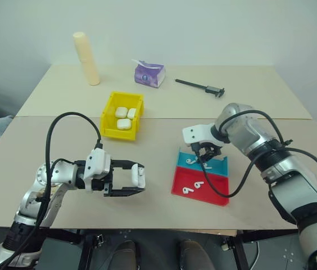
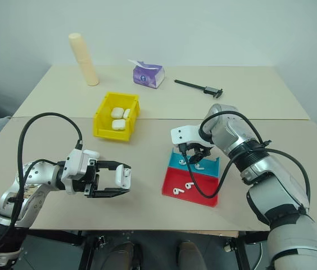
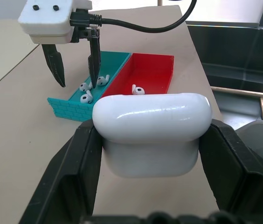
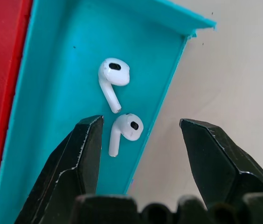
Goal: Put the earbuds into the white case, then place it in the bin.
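My left gripper [image 1: 137, 183] is shut on a white case [image 3: 152, 126], held just above the table near its front edge. The right gripper [image 4: 141, 135] points down, open, over the teal half of a red-and-teal tray [image 1: 214, 191]. Three earbuds [image 4: 114, 79] lie in that teal half. One of them [image 4: 126, 128] lies between the fingers, untouched. One finger hangs over the teal floor, the other beyond the tray's wall. Two more earbuds [image 1: 188, 189] rest in the red half. The yellow bin [image 1: 107, 112] stands further back on the left with three white cases [image 1: 126, 118] in it.
At the back of the table stand a cream cylinder [image 1: 86, 59], a purple tissue pack [image 1: 149, 74] and a black caliper-like tool [image 1: 200, 86]. A seam [image 1: 63, 116] crosses the tabletop under the bin. Black cables loop off both wrists.
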`<move>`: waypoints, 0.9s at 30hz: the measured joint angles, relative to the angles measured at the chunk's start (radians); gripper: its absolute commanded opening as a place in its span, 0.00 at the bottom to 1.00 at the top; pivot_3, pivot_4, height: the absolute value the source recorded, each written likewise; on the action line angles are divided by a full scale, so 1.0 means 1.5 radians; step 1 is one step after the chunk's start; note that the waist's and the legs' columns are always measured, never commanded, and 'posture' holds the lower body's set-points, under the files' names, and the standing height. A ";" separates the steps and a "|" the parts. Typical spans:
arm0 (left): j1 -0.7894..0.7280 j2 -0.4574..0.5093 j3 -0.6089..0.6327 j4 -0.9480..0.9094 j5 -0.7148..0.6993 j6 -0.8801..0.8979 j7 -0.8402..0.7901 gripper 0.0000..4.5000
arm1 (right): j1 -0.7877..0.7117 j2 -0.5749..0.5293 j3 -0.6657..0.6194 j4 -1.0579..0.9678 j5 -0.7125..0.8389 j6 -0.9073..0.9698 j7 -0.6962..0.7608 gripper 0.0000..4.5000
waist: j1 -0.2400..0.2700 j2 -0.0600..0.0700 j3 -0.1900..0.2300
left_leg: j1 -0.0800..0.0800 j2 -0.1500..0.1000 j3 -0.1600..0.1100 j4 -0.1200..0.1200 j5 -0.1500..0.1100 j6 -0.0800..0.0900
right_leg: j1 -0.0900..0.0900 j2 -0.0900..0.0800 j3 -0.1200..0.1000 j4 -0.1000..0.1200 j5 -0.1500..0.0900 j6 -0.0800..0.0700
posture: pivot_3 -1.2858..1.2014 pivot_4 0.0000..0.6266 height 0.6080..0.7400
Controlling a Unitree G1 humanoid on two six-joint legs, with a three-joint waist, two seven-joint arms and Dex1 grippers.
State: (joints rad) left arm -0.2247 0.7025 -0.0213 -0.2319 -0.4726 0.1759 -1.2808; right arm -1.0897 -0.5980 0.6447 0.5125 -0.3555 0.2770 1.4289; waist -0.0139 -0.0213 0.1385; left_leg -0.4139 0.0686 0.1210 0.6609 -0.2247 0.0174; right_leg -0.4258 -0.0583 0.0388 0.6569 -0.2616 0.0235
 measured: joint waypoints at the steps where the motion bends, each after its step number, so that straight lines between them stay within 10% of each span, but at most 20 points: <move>1: 0.000 0.000 0.000 0.000 0.000 0.000 0.000 0.62 | 0.001 0.000 0.000 0.002 -0.001 -0.003 0.001 0.49 | 0.000 0.000 0.000 | 0.000 0.000 0.000 0.000 0.000 0.000 | 0.000 0.000 0.000 0.000 0.000 0.000 | 0.52 0.24 1.00; 27: -0.004 0.003 0.000 0.003 0.003 -0.004 -0.004 0.62 | 0.012 0.003 -0.003 0.018 -0.017 -0.012 0.000 0.38 | 0.000 0.000 0.000 | 0.000 0.000 0.000 0.000 0.000 0.000 | 0.000 0.000 0.000 0.000 0.000 0.000 | 0.52 0.24 1.00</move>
State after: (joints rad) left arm -0.2305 0.7076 -0.0212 -0.2267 -0.4685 0.1699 -1.2870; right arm -1.0717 -0.5936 0.6401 0.5398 -0.3817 0.2595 1.4296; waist -0.0144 -0.0213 0.1385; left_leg -0.4135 0.0686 0.1211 0.6609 -0.2247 0.0174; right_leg -0.4254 -0.0583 0.0388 0.6570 -0.2616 0.0235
